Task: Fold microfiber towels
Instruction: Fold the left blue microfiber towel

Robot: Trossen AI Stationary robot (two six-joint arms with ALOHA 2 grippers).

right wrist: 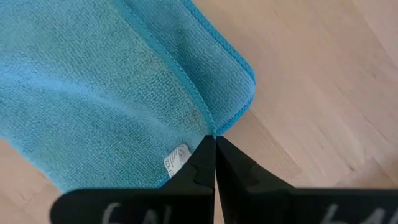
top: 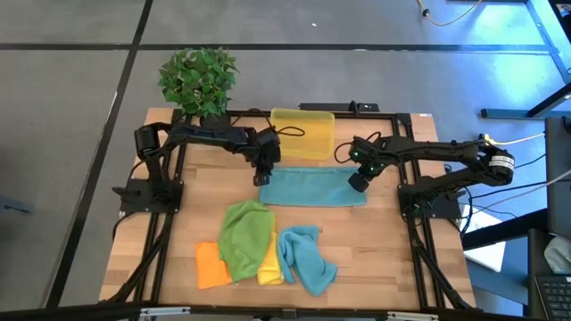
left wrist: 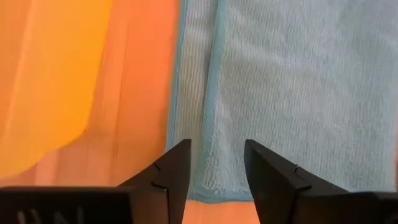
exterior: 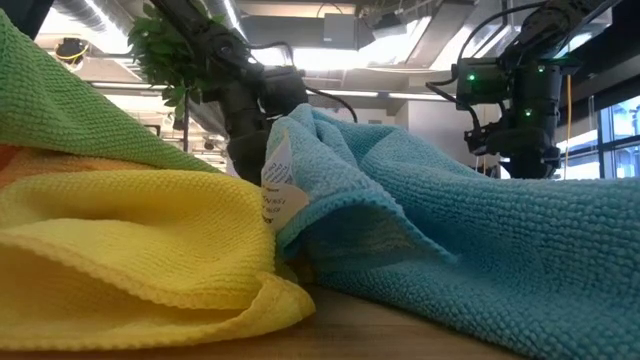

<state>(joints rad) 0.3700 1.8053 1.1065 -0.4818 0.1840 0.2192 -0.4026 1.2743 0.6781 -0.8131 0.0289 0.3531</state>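
Two grippers flank one flattened teal towel point(top: 312, 188), which lies as a long strip with its length running from one gripper to the other, just in front of the yellow bin point(top: 303, 134). Starting at the left gripper point(left wrist: 214, 171): its fingers stand parted with nothing between them, hovering directly over the strip's left short edge, where the doubled hem of the folded layers shows right beneath the tips. At the other end, the right gripper point(right wrist: 215, 152) has its fingers pressed together, and they meet right at the hem by the strip's far-side corner, near a small white care label point(right wrist: 177, 157) (whether a pinch of cloth is actually caught there I cannot tell from the wrist view). The strip's long axis is what the next fold turns on, in my judgement: each short end lies directly under its own arm, so either end could be carried along that axis toward the other, and neither arm is clearly nearer. Farther off, toward the table's front edge, the unfolded cloths wait in a heap: a green towel point(top: 245, 236), an orange towel point(top: 210, 266), a yellow towel point(top: 270, 266) and a second teal towel point(top: 305, 259).
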